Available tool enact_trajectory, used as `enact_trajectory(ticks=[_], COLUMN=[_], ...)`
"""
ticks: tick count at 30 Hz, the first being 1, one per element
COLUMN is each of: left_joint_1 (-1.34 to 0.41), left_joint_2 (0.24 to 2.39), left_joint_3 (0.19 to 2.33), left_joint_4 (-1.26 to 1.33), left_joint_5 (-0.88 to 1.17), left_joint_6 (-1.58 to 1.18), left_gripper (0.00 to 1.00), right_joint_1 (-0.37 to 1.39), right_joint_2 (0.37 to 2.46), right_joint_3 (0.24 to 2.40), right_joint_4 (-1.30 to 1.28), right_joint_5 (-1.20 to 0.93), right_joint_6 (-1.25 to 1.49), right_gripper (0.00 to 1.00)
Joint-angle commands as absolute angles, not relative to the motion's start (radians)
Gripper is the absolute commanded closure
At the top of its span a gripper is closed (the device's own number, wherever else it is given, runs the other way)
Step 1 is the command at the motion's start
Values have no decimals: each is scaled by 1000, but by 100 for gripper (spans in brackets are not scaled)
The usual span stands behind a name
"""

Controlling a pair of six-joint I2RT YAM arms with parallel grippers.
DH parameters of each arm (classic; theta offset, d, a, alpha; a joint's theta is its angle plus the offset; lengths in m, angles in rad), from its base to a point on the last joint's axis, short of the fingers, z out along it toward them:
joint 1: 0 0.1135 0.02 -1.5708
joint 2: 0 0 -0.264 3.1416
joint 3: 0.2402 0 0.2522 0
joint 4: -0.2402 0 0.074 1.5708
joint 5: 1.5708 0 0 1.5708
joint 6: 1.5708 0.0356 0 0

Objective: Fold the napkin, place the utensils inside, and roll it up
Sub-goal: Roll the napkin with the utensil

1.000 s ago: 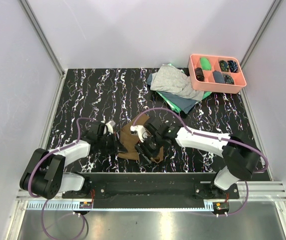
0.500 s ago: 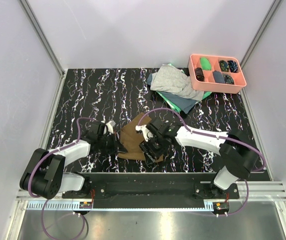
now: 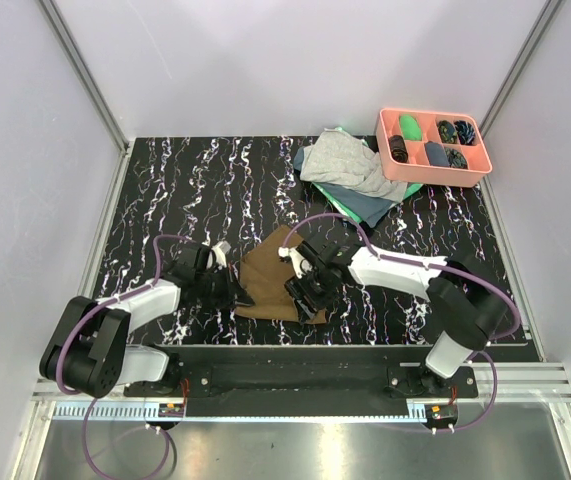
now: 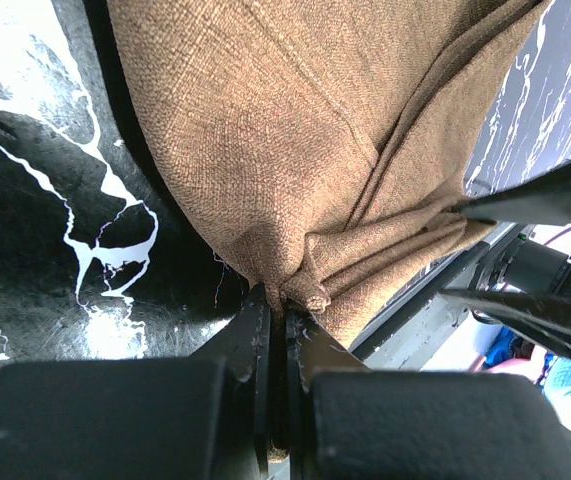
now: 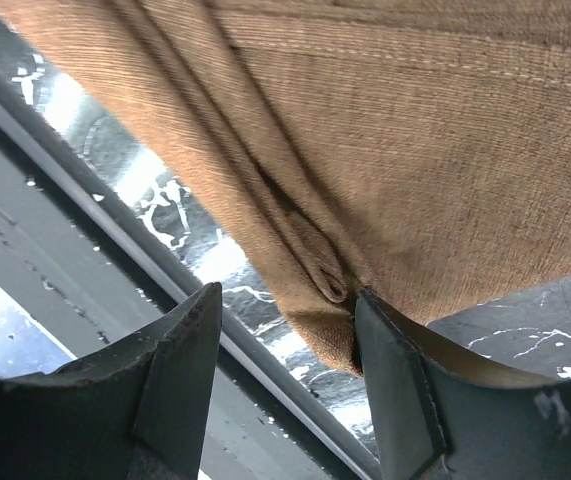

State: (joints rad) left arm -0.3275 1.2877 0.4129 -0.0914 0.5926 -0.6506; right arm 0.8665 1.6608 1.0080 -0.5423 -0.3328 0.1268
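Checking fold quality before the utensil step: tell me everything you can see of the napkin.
The napkin is brown, coarsely woven cloth with a stitched hem. It lies creased and partly folded on the black marbled table near its front edge, between the arms. The left gripper has its jaws shut on a bunched corner. The right gripper has its jaws open around a pleated fold on the opposite side, one jaw touching the cloth.
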Motion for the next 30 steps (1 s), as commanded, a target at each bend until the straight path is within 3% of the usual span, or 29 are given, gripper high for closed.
enact_trajectory(ticks=[1, 5, 9, 13, 19, 30], left_joint_1=[-330, -330, -330, -330, -328, -321], left_joint_2=[1299, 1304, 1319, 1357, 1390, 1408], left_joint_3=[453, 472, 515, 546, 555, 560], left_joint_4=[-109, -132, -184, -213, -212, -219], left_joint_5=[600, 607, 606, 621, 646, 657], left_joint_6=[-623, -609, -569, -545, -538, -526], left_gripper=[100, 100, 100, 100, 100, 100], right_joint_1=[854, 879, 997, 1080, 1184, 1201], right_joint_2=[1661, 1582, 1485, 1460, 1523, 1706], right_joint_3=[1040, 1092, 1127, 1083, 993, 1025], right_joint_4=[-564, -571, -540, -367, -137, -74], right_joint_5=[-313, -321, -116, -49, 44, 92], right_joint_6=[97, 57, 12, -34, -81, -185], right_gripper=[36, 36, 34, 34, 36, 36])
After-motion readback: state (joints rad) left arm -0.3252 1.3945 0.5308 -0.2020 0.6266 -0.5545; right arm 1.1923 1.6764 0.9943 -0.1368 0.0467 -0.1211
